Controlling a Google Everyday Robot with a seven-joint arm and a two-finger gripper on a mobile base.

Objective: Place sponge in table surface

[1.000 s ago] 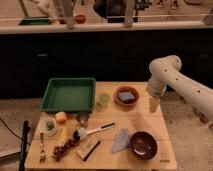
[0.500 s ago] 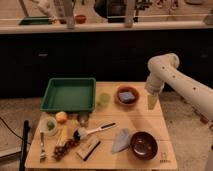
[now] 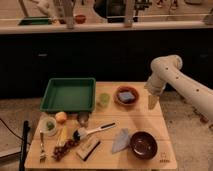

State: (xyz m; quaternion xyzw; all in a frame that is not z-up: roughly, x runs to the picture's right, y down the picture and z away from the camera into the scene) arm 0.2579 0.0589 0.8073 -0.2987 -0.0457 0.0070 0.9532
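Observation:
A blue sponge [image 3: 126, 95] lies in a reddish-brown bowl [image 3: 118, 100] at the back right of the wooden table [image 3: 145, 118]. My gripper [image 3: 152, 103] hangs pointing down from the white arm [image 3: 172, 75], just right of that bowl, well above the table near its right edge. It does not touch the sponge, and nothing shows in it.
A green tray [image 3: 68, 93] stands at the back left, with a green cup [image 3: 103, 99] beside it. A dark bowl [image 3: 143, 144], a grey cloth [image 3: 120, 140], a brush [image 3: 93, 131], fruit [image 3: 60, 117] and small utensils crowd the front. A dark counter [image 3: 100, 55] runs behind.
The arm has shifted only slightly; the gripper stays beside the bowl. The sponge and the other things have not moved.

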